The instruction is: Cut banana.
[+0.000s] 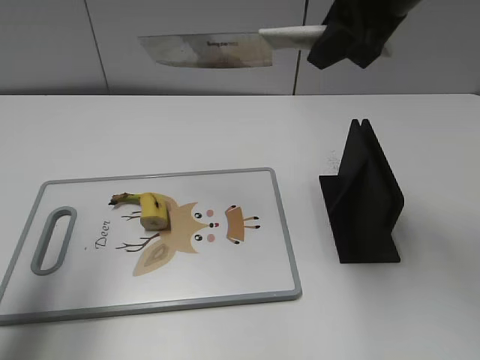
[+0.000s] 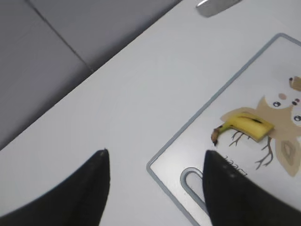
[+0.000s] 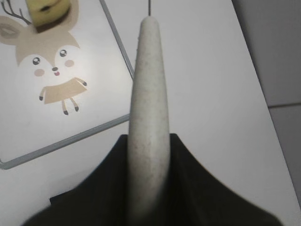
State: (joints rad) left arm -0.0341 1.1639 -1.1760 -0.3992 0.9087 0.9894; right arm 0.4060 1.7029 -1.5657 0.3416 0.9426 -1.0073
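One banana stub: the banana (image 1: 148,209) lay on the left part of the board (image 1: 247,281), stem to the left, cut face to the right.
Knife: the knife (image 1: 210,50) hung high over the far table edge, blade flat-on to the exterior view, tip to the left.
Right gripper: the right gripper (image 1: 352,34) was clamped on the pale handle (image 3: 148,108).
Key relation: banana sat nearer and lower-left of the blade; its long axis ran roughly left-right, so a cut looked to need the blade across it.
Left gripper: the left gripper (image 2: 155,186) stood wide and empty, just off the board's left end, nearer the fruit.
Holder: the black stand (image 1: 364,199) stood right of the board.
Hidden: upper part of right gripper cut off at frame top; blade edge unseen from the right wrist.
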